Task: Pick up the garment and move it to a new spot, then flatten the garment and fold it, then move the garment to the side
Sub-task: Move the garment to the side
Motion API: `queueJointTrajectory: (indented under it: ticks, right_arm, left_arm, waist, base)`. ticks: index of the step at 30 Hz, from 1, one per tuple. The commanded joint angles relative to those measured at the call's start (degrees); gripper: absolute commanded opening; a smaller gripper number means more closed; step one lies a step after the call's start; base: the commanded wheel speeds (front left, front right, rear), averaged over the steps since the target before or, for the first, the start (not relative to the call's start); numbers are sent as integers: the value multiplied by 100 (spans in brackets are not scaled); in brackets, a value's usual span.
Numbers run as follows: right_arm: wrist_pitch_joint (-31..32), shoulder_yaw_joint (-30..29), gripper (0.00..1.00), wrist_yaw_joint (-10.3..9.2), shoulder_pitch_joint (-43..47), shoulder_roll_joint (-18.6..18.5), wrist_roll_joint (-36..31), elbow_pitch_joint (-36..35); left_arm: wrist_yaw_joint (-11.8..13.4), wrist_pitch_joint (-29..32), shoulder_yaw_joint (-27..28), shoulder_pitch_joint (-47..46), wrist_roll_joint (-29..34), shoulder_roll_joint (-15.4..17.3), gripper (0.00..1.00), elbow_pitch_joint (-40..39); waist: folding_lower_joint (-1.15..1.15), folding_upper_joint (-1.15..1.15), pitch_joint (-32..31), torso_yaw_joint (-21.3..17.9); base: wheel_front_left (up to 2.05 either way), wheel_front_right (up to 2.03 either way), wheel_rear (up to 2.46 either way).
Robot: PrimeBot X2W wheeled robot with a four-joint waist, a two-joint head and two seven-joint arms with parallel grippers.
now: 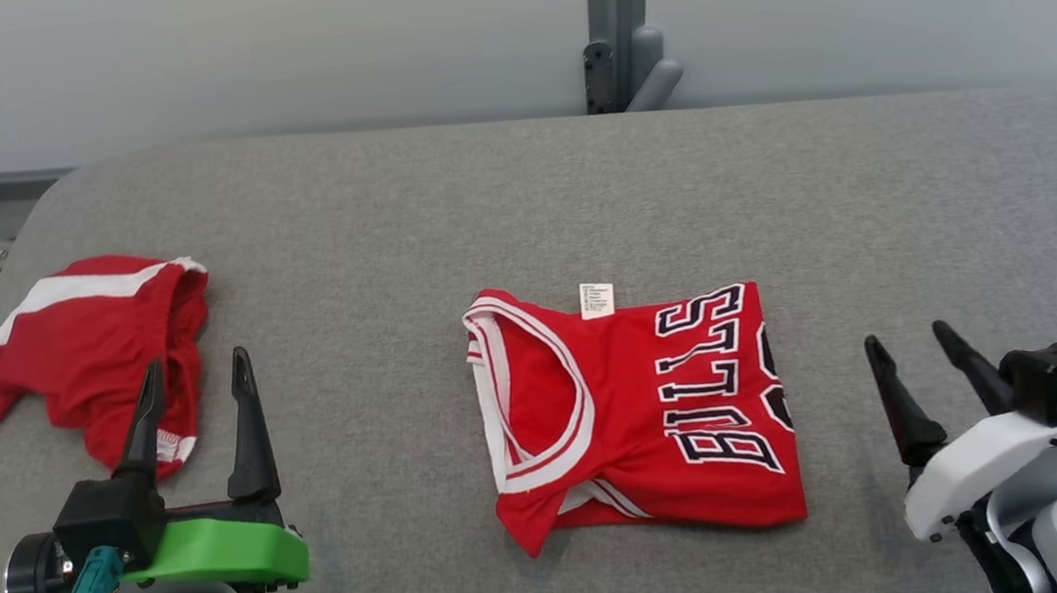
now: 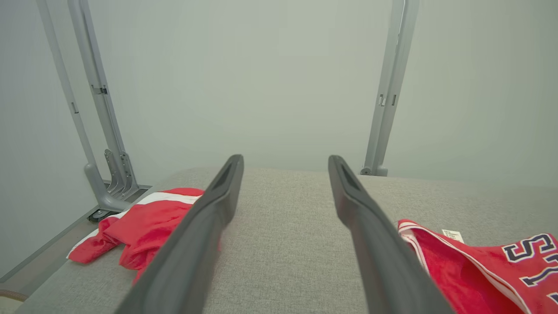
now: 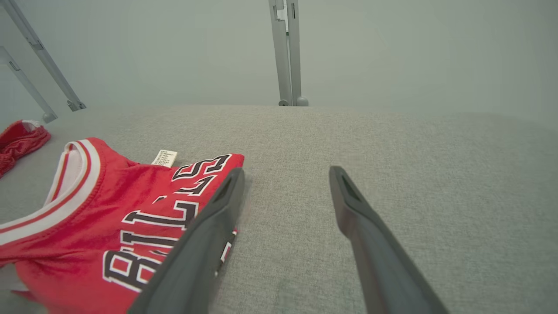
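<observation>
Looking down, you see the folded red jersey (image 1: 634, 413) lying flat at the middle of the grey tabletop (image 1: 518, 199), lettering toward the robot's right. Both hands stand wide and hold nothing. The left hand (image 1: 195, 366) is by the near edge of a crumpled red garment (image 1: 82, 343), and the right hand (image 1: 906, 335) is right of the jersey, apart from it.

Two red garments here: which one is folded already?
The lettered jersey in the middle, flat and squared; the striped garment by the left gripper is crumpled.
</observation>
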Motion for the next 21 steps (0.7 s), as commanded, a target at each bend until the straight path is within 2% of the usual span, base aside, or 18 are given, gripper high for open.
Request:
queueJointTrajectory:
  ticks: [1, 7, 14, 15, 16, 17, 21]
  right_arm:
    - [17, 112, 100, -2, -142, -5, 81, 182]
    - [-45, 607, 100, -2, -554, -58, 343, 1047]
    - [53, 1128, 100, -2, -894, -110, 721, 1752]
    - [103, 1214, 86, -2, -949, -133, 815, 1833]
    - [145, 1317, 40, -2, -986, -160, 879, 1911]
    - [146, 1391, 0, -2, -1019, -186, 948, 1955]
    - [24, 1637, 0, -5, -1168, -378, 1152, 1961]
  left_arm:
    - [-6, -60, -21, -118, 7, -23, 100, 35]
    - [-32, -175, -102, -358, 42, -95, 100, 133]
    - [-37, -229, -125, -454, 41, -138, 100, 229]
    - [-32, -238, -118, -459, 43, -143, 100, 242]
    - [-25, -245, -116, -458, 51, -146, 100, 256]
    - [-19, -250, -112, -453, 62, -145, 100, 270]
    - [-27, -264, -118, -428, 93, -136, 100, 277]
  waist:
    - [0, 0, 378, 423]
    - [0, 0, 625, 763]
    - [0, 0, 722, 867]
    - [0, 0, 729, 867]
    - [0, 0, 731, 862]
    - [0, 0, 726, 853]
    - [0, 0, 710, 756]
  base:
    - [0, 0, 0]
    - [0, 0, 0]
    - [0, 0, 0]
    - [0, 0, 0]
    - [0, 0, 0]
    - [0, 0, 0]
    - [0, 0, 0]
